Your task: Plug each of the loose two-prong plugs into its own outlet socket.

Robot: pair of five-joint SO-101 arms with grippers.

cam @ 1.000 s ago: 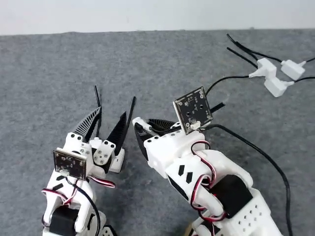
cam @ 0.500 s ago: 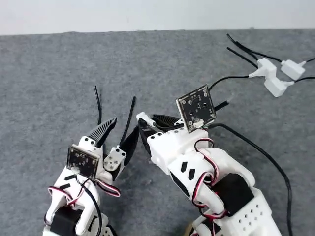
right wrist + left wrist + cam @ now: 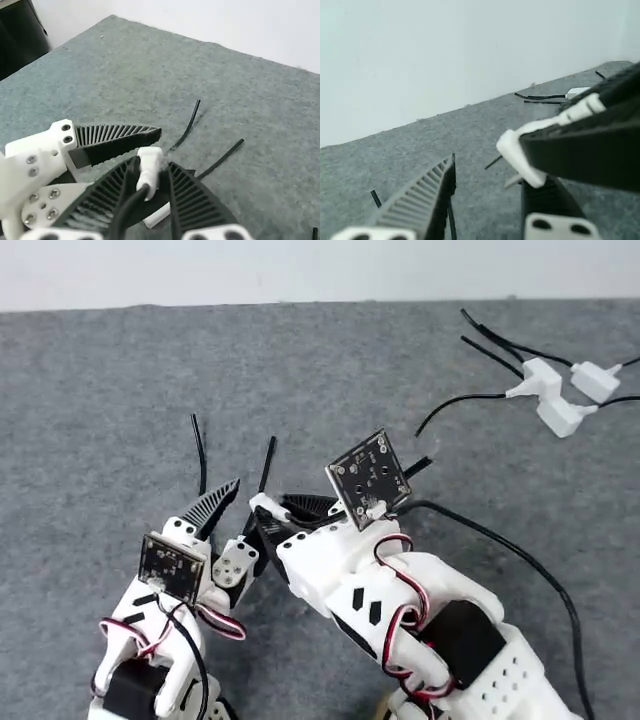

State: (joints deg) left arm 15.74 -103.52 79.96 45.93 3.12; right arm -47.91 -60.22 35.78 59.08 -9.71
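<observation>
My right gripper [image 3: 151, 172] is shut on a small white two-prong plug [image 3: 148, 157] whose black cable runs back between the fingers. In the high view the right gripper [image 3: 275, 512] sits at the table's middle, its tip with the plug [image 3: 261, 505] right beside my left gripper [image 3: 243, 518]. The left gripper [image 3: 495, 192] is open with nothing held, and the plug [image 3: 517, 150] crosses just in front of it. A small white piece [image 3: 159, 214] lies on the mat under the right fingers. Three white connectors [image 3: 560, 390] with black cables lie at the far right.
Two loose black wire ends [image 3: 199, 452] [image 3: 268, 458] lie on the grey mat beyond the grippers. A thick black cable [image 3: 520, 555] curves along the right arm's side. The mat's far left and far middle are bare, ending at a white wall.
The left gripper moved right, toward the right gripper. The right gripper, still holding the plug, swung left until it stands against the left gripper.
</observation>
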